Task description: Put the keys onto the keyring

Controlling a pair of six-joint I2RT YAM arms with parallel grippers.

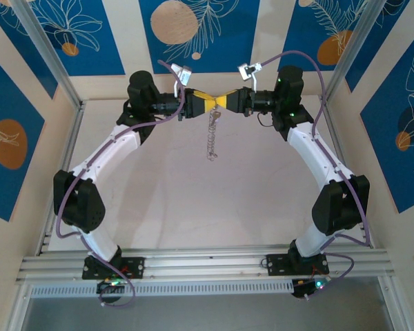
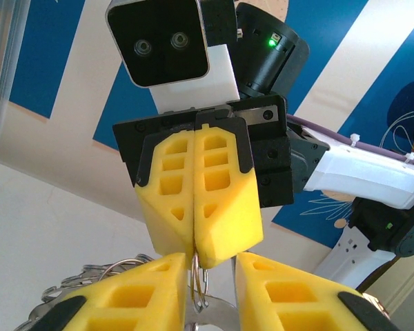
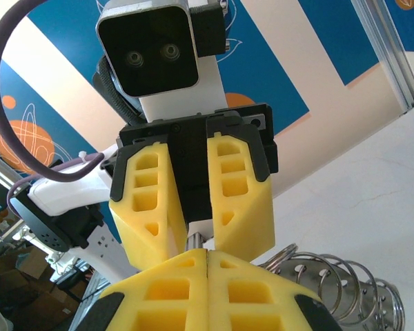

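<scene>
Both arms go up from the near edge of the bench (image 1: 193, 207) and meet tip to tip over its far side. The right pincer (image 1: 228, 101) is squeezed tight on the keyring (image 1: 212, 134), which dangles down. The left pincer (image 1: 214, 103) is a little open around the wire. I think this is a handover to the left pincer. Next the left pincer closes, then the right one opens.

Pale tbl (image 1: 193, 200), alu rail (image 1: 207, 262) at near edge
</scene>
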